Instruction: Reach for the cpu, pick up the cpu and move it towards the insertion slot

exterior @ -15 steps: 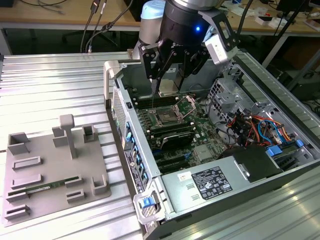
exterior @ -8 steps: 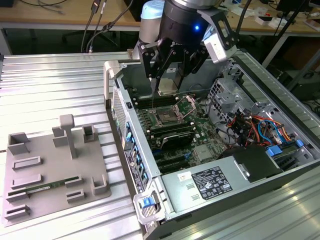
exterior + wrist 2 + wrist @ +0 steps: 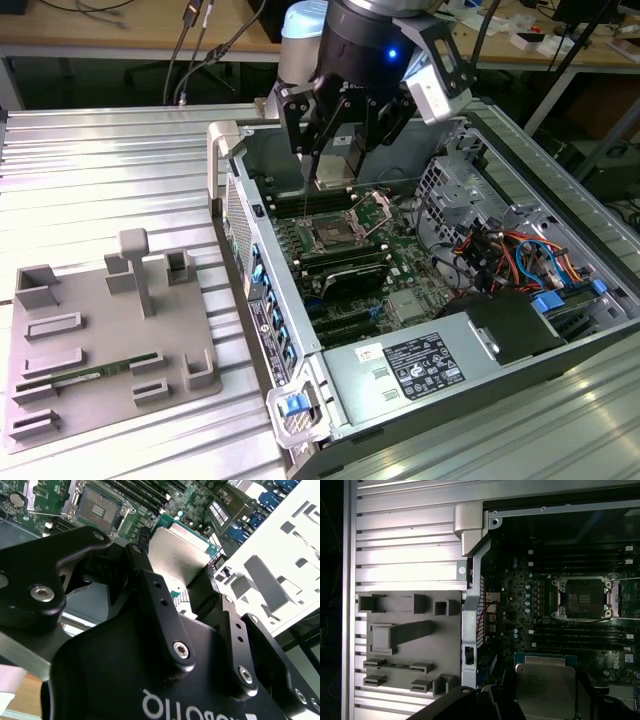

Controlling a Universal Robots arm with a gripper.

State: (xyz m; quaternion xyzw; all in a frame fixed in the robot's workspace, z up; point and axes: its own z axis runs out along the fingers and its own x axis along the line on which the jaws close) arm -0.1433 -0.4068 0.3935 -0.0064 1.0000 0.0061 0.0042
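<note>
Black fingers (image 3: pixel 155 595) of our gripper (image 3: pixel 182 587) clamp the cpu (image 3: pixel 177 555) by its edges, silvery face showing in both wrist views; we carry it above the open computer case (image 3: pixel 600 330); the insertion slot (image 3: pixel 335 235) lies bare on the motherboard (image 3: pixel 405 275), at six o'clock just under the chip in the exterior view; the grey fixture tray (image 3: pixel 95 400) sits well apart at eight o'clock.

Cpu (image 3: pixel 177 560) pale silver face, green edge, centre of second wrist view; gripper (image 3: pixel 335 150) black, top centre of exterior view; slot (image 3: pixel 331 236) dark with shiny frame; motherboard (image 3: pixel 405 262) green; grey fixture (image 3: pixel 100 340) lower left; table (image 3: pixel 100 170) ribbed silver.
</note>
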